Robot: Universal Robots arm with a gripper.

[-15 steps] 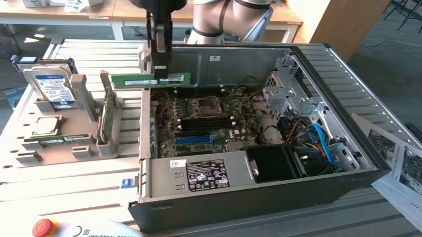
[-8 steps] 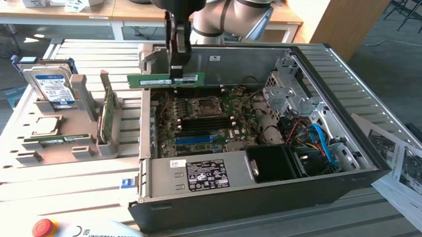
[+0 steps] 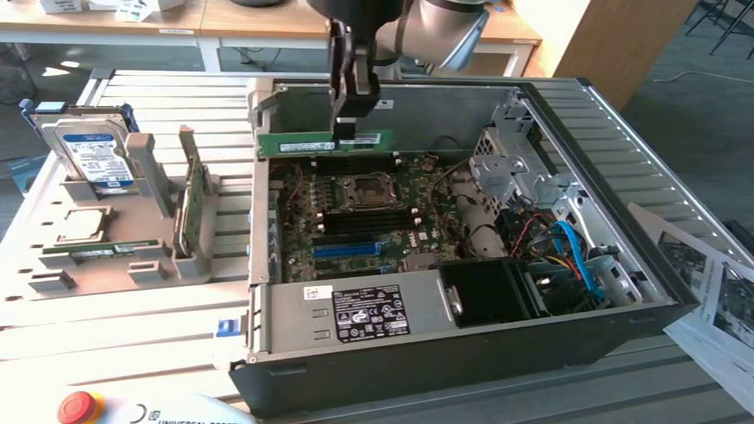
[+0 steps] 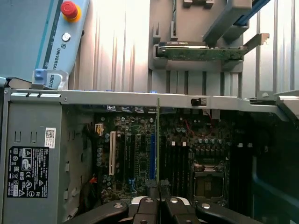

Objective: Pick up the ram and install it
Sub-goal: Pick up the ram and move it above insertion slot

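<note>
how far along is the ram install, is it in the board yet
Pickup looks done: the hand is shut on the ram, clear of the gray holder. In hand: the stick hangs on edge over the motherboard of the open case. Left: seating it; it is not yet pressed into the board.

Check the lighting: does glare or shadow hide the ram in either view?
Exterior view: ram evenly lit, no glare. Wrist view: no glare hides the ram; the case interior is dim, yet the ram's edge shows.
</note>
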